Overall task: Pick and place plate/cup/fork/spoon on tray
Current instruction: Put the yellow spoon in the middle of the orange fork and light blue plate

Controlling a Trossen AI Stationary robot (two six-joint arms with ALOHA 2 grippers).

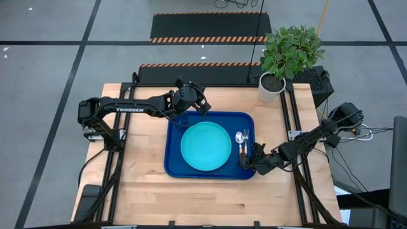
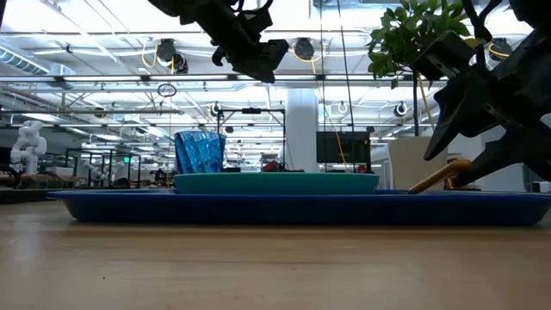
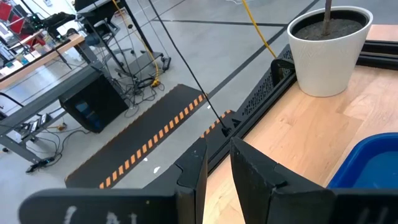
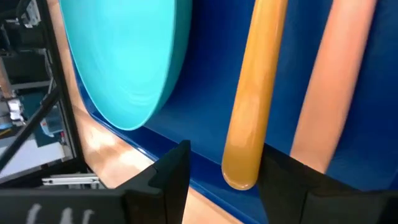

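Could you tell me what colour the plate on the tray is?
Light cyan plate; clearest in the high view.

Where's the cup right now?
The cup is on the tray, at its far left corner behind the plate, seen in the low view. In the high view the left gripper hangs over it and hides it.

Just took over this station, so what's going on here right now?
The round light cyan plate sits on the dark blue rectangular tray, with the orange-handled spoon and fork beside it. The right gripper is open at a handle end. The small blue tumbler stands behind the plate. The left gripper hovers above the tray's far edge, holding nothing.
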